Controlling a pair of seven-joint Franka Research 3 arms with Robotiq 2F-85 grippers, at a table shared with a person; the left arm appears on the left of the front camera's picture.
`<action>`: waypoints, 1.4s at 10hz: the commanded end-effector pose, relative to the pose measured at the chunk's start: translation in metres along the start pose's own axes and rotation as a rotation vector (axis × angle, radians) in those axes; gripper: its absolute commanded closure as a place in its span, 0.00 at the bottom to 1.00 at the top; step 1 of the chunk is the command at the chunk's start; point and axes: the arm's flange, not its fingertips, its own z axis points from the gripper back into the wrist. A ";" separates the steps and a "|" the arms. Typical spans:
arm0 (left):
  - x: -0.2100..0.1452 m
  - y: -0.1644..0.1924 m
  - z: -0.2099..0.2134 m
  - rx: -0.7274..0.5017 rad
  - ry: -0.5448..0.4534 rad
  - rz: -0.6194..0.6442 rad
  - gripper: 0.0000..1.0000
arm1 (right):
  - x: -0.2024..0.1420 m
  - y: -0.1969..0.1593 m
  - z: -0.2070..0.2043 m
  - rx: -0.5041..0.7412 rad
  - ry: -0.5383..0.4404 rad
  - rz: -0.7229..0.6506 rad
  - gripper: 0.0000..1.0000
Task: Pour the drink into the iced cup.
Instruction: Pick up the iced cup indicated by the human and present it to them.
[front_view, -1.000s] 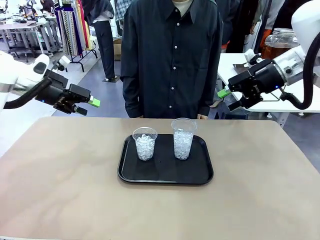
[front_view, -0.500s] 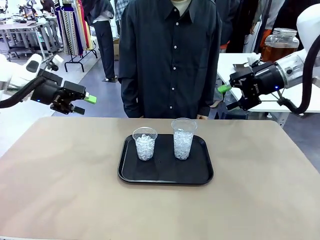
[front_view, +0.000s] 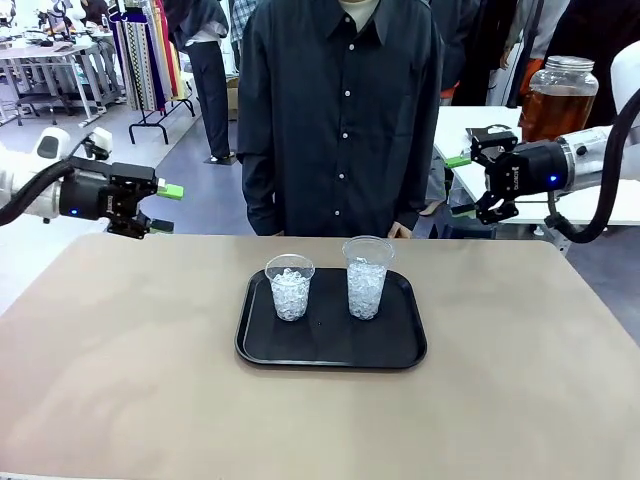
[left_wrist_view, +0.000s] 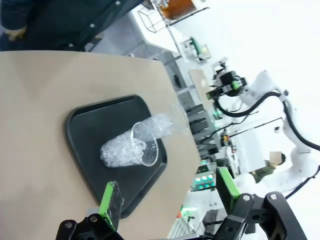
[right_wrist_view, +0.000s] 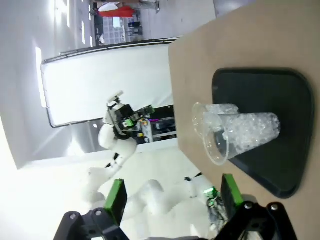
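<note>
Amber-brown drink (front_view: 556, 108) fills most of a big clear glass jar (front_view: 592, 88) w/ a metal lid (front_view: 566, 63). The jar stands upright on a white side table (front_view: 470, 128) at far right, behind the right arm and well apart from the cups. Any print on the jar is too small to read.

On the tan main table (front_view: 120, 340), approx centre, lies a black tray (front_view: 330, 360) w/ two clear plastic cups, both upright and packed w/ ice. The shorter iced cup (front_view: 290, 290) is on the tray's left half and the taller iced cup (front_view: 366, 282) on its right half. They stand near each other but apart.

Left gripper (front_view: 165, 208) hangs over the table's far-left corner, pointing toward the middle, jaws spread wide, nothing btwn the green pads. In the left wrist view, left gripper (left_wrist_view: 169, 197) looks across the tray at both cups, the shorter one nearer.

Right gripper (front_view: 460, 186) hangs beyond the table's far-right edge, in front of the side table and below-left of the jar. Its jaws are also spread wide and hold nothing. In the right wrist view, right gripper (right_wrist_view: 173, 196) faces the tray, w/ the taller cup in front of the shorter one.

A person in a dark button-up shirt (front_view: 340, 110) stands at the far side, centred behind the tray.
</note>
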 end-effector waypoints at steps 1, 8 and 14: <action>0.016 0.013 -0.008 -0.126 0.005 0.050 0.00 | 0.014 0.003 0.002 0.078 -0.004 -0.098 0.00; 0.041 0.029 -0.001 -0.301 0.138 0.188 0.00 | 0.039 -0.010 0.013 0.128 0.011 -0.136 0.00; 0.033 0.030 -0.007 -0.304 0.176 0.292 0.00 | 0.035 -0.015 0.012 0.128 -0.004 -0.115 0.00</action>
